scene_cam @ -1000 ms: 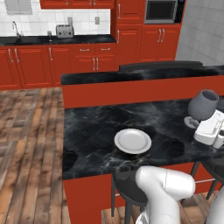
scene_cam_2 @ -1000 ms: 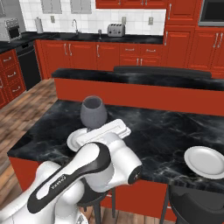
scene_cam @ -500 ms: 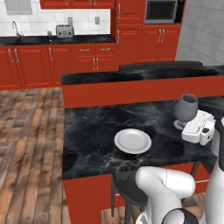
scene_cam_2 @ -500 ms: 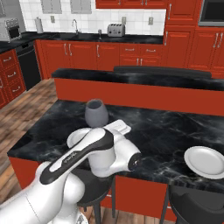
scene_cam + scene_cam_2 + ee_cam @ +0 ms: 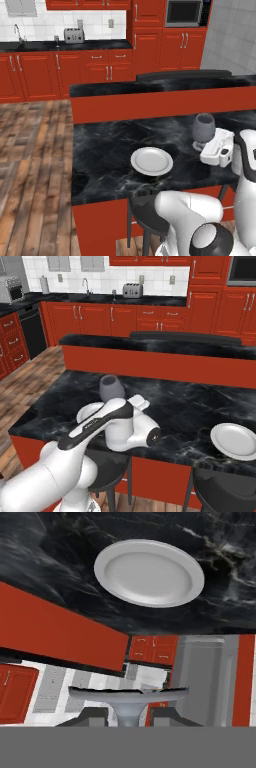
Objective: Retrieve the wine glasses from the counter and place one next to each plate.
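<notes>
You've got a wine glass (image 5: 203, 128) pinched by its stem in the gripper (image 5: 128, 716), jaws narrow around it, foot (image 5: 129, 695) showing just above the fingertips in the hand view. The glass hangs over the black marbled bar (image 5: 105, 150), near the white plate (image 5: 152, 161) in the left base view, not touching it; that plate (image 5: 149, 572) sits flat on the bar. In the right base view the glass (image 5: 112, 387) is just above one plate (image 5: 89, 412), with a second plate (image 5: 235, 440) well apart at the bar's other end.

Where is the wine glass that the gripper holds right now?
The wine glass is held in the gripper over the black marbled bar, to the right of a white plate in the left base view.
</notes>
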{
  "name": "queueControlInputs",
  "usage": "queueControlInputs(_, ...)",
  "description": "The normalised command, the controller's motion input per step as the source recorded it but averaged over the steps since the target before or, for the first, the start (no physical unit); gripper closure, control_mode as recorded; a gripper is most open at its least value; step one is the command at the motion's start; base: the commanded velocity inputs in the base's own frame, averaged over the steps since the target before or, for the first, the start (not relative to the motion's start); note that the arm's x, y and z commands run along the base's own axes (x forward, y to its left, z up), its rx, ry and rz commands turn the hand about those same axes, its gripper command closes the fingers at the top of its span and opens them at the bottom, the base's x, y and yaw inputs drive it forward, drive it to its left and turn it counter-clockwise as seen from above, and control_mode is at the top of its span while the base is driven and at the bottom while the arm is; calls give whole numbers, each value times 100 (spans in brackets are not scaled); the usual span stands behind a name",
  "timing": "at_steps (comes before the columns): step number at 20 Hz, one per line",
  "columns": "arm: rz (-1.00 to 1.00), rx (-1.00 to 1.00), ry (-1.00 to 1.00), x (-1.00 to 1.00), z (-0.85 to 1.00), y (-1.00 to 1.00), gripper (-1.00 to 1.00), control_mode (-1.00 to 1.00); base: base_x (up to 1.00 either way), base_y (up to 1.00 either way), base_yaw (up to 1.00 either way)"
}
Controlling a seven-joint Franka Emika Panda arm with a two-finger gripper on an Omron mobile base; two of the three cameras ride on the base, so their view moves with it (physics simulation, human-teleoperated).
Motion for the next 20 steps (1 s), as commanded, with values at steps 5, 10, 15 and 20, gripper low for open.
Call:
queueControlInputs(5, 5, -1, 5, 31, -50, 0, 100, -100, 0, 0, 0)
queueControlInputs(10, 11, -3, 12, 21, -44, 0, 100, -100, 0, 0, 0)
queueControlInputs(15, 10, -2, 3, 20, -19, -5, 100, -100, 0, 0, 0)
queueControlInputs(20, 11, -1, 9, 29, -29, -4, 100, -100, 0, 0, 0)
